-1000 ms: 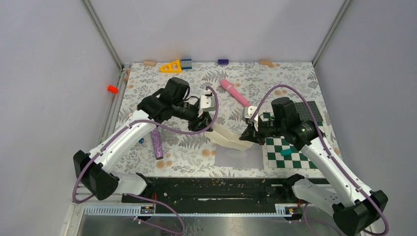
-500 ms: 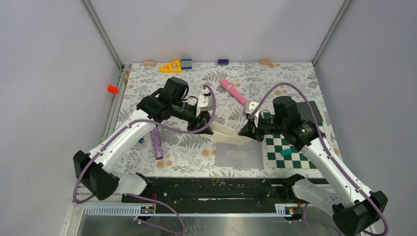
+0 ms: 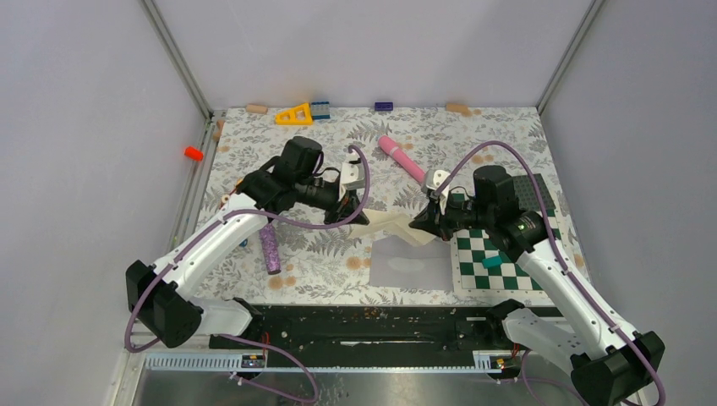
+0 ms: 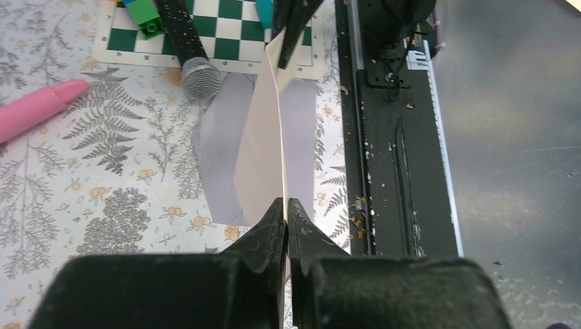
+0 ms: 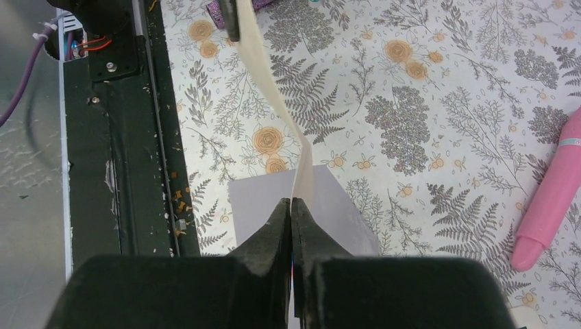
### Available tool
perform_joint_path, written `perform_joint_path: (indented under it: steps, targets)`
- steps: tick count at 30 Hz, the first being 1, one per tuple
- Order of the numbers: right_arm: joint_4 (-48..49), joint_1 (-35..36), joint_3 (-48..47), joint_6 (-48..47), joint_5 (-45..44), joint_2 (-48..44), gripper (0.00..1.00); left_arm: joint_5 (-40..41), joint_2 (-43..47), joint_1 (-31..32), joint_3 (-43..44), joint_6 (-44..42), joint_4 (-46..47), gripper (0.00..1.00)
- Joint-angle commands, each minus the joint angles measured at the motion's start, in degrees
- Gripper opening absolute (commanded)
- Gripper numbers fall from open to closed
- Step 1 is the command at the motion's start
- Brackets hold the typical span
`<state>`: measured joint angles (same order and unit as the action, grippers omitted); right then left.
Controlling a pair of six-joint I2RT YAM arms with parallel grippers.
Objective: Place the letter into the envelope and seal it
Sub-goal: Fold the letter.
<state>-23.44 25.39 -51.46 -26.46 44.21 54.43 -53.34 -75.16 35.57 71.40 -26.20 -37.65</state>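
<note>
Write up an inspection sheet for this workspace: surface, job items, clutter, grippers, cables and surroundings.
Surface: floral cloth, lying flat.
Job's things: cream letter held bowed in the air between both grippers; envelope flat on the cloth below.
Clutter: checkerboard mat, pink cylinder, purple cylinder, yellow triangle, small blocks along the far edge.
Grippers: left gripper and right gripper both shut on the letter, one at each end.
Cables: purple cables loop above each arm.
Surroundings: plain grey walls; metal rails at the wall corners, black beam along the front edge, red-orange object by the left rail.
</note>
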Motion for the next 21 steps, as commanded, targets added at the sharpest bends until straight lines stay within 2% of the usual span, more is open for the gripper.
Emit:
perform_joint_path:
  steps: [1,3,5,6,9,10,12,16,21]
  targets:
    - [0.6,-0.4,0.0,-0.2,3.6,-0.6,0.01,2.6,2.5,-0.2,-1.3,4.1,8.1,0.0]
    - [-0.6,-0.3,-0.1,-1.6,4.1,-0.4,0.04,3.8,3.0,-0.2,-2.2,4.9,9.8,0.0]
    - [-1.6,-0.3,-0.2,-2.7,4.2,-0.3,0.12,5.0,3.5,-0.2,-2.6,5.1,10.8,0.0]
    - [-1.8,-0.3,-0.2,-2.9,4.2,-0.1,0.2,5.4,3.6,-0.2,-2.7,5.0,10.8,0.0]
    - [-1.9,-0.3,-0.6,-3.1,4.2,0.1,0.58,6.2,3.9,0.2,-2.2,2.6,8.5,0.0]
    - [-1.9,-0.3,-0.8,-3.1,4.2,0.2,0.67,6.4,3.9,0.6,-1.9,1.6,7.4,0.0]
    - [-1.2,-0.3,-1.0,-2.6,3.8,0.4,0.78,7.1,3.7,1.4,-1.5,0.0,5.6,0.0]
    - [1.9,-0.4,-0.2,-1.2,3.1,0.4,0.83,9.0,2.8,3.6,-0.6,-3.6,1.4,0.0]
    - [5.5,-0.3,1.0,1.1,4.6,1.0,0.81,8.6,1.2,5.4,0.2,-6.4,-2.2,0.0]
